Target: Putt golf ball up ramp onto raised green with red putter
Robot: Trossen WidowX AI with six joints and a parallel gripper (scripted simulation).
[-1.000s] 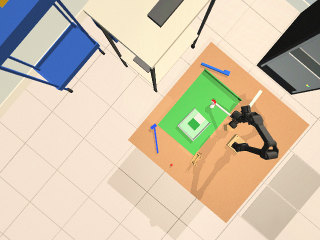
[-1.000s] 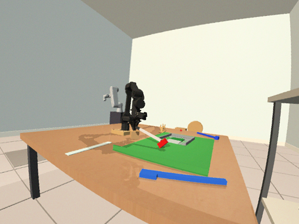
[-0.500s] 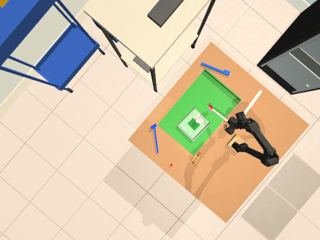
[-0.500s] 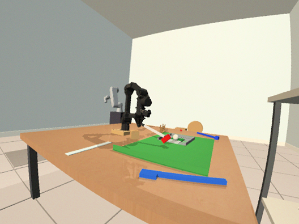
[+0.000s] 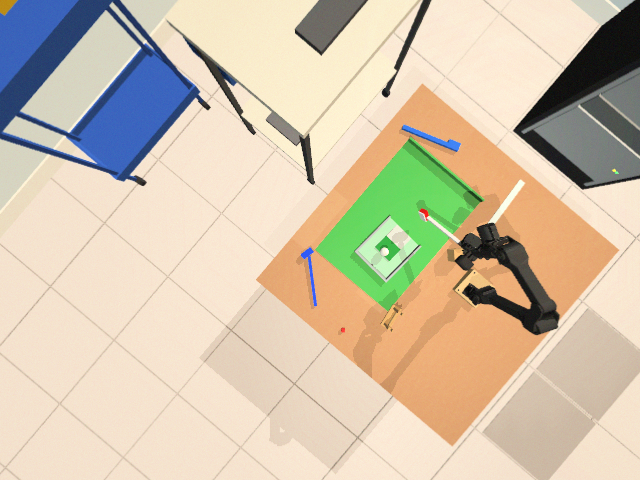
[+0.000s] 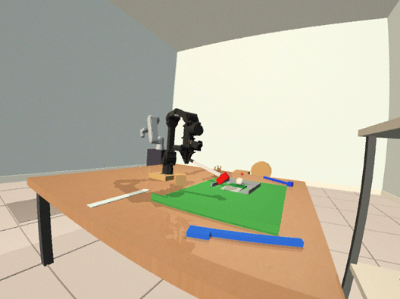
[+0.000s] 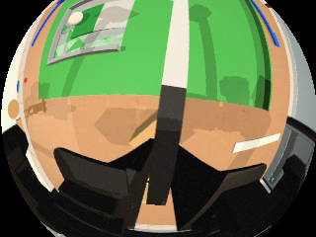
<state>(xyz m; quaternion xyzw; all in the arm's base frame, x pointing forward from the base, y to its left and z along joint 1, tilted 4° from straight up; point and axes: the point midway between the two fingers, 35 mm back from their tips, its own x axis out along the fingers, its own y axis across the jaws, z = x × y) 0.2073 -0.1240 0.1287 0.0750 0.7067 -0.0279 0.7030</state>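
The red-headed putter (image 5: 423, 214) (image 6: 222, 178) has a white shaft, also seen in the wrist view (image 7: 176, 49), where its head is out of view. My gripper (image 5: 462, 245) (image 6: 188, 160) (image 7: 161, 144) is shut on its dark grip, and the shaft slopes down over the green mat (image 5: 361, 224) (image 6: 241, 208) (image 7: 138, 74). The white golf ball (image 5: 384, 251) (image 6: 239, 180) (image 7: 75, 18) is at the dark green square of the raised green with grey walls (image 5: 370, 266) (image 6: 254, 187) (image 7: 84, 56). The putter head is apart from the ball. Whether the ball still rolls cannot be told.
A blue putter (image 5: 429, 136) (image 6: 246, 237) lies beyond the mat's raised edge, another (image 5: 312, 281) (image 6: 277, 181) by its far corner. A pale strip (image 5: 506, 201) (image 6: 117, 198) (image 7: 257, 142), a wooden stand (image 5: 391, 317) and a small red object (image 5: 342, 329) are on the table.
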